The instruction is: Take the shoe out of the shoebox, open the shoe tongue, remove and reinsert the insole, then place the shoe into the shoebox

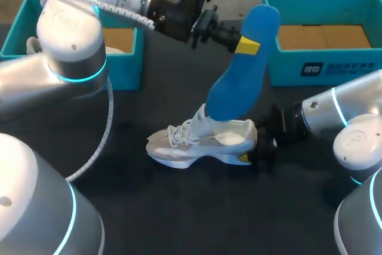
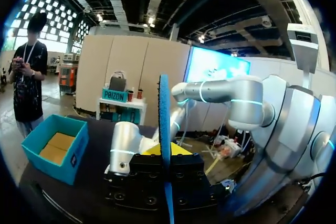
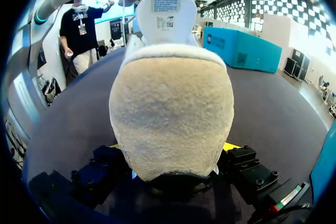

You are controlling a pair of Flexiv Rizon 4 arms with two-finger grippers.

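Right up close in the right wrist view, the fuzzy heel of the shoe (image 3: 170,114) fills everything. The right claw (image 3: 172,148) has it pinched, a yellow tip on each side of the heel.

From above, the shoe (image 1: 203,141) stands upright on the dark table (image 1: 179,213), out of any box, toe toward my left. Above its opening is the blue insole (image 1: 239,76), steeply tilted, with its lower end clear of the shoe (image 1: 200,117) and its upper end clamped in the left claw (image 1: 248,45).

Here's the danger: the insole is held at one end only, so a push down could buckle it or jam it against the tongue. A slip at the left claw would let the insole flop onto the table.

The left box (image 1: 128,64) and right box (image 1: 325,70) sit well apart from all this.
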